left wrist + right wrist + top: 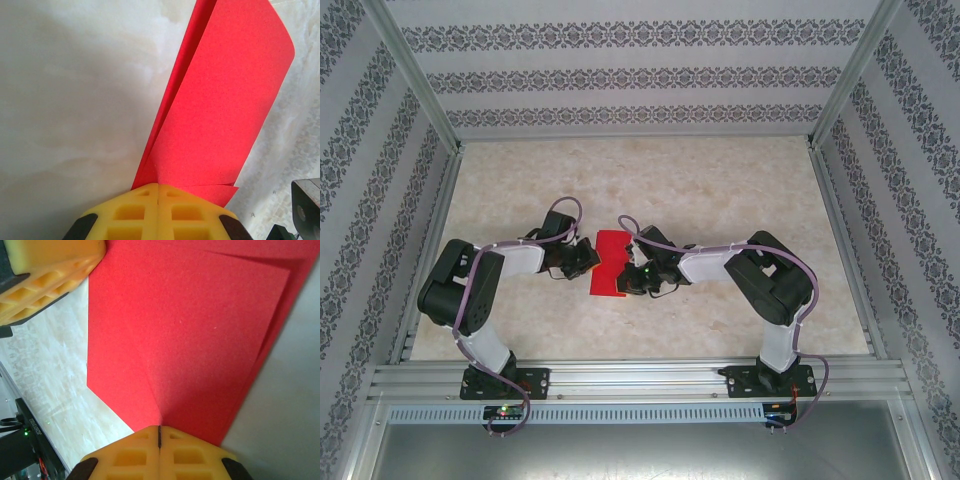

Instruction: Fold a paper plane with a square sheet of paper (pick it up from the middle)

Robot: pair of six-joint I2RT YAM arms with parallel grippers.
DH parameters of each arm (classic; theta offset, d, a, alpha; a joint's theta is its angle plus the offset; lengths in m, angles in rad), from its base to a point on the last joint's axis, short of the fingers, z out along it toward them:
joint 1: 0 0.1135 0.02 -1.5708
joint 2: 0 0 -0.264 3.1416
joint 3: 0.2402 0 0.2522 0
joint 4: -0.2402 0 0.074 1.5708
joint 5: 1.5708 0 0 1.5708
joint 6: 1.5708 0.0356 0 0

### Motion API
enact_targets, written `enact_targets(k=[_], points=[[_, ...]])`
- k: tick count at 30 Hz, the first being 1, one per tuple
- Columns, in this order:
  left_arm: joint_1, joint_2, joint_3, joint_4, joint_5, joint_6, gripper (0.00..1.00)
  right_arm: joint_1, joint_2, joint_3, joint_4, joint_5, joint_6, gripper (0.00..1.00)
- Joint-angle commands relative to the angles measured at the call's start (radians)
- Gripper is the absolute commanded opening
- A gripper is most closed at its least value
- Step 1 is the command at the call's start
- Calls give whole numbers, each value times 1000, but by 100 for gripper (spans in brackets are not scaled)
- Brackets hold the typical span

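Note:
The red square sheet of paper (608, 270) lies mid-table between both arms, folded into overlapping layers with creases. My left gripper (591, 257) is at its left edge and my right gripper (629, 276) at its right edge. In the left wrist view the yellow fingers (135, 212) are pressed together, the left gripper (158, 186) shut on the paper (220, 100), whose flap rises and curls ahead. In the right wrist view the right gripper (159, 428) is shut on a crease of the paper (185, 335). The left gripper's yellow finger (47, 270) shows at that view's top left.
The marbled beige table (720, 190) is boxed by patterned walls and aluminium posts (415, 75). A metal rail (640, 380) carries both arm bases at the near edge. Part of the right arm (306, 210) sits beside the paper in the left wrist view.

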Motion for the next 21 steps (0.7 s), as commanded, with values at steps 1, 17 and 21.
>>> enact_targets(k=[1,17,21], points=[[51,18,24,-39,-49,49,0,-8,36,-47,-164,41,-27,0],[51,-103,66,-83,35,70,2,-9,35,-26,-169,28,-37,0],[7,-116,37,-23,104,60,2,-9,35,-23,-167,25,-37,0]])
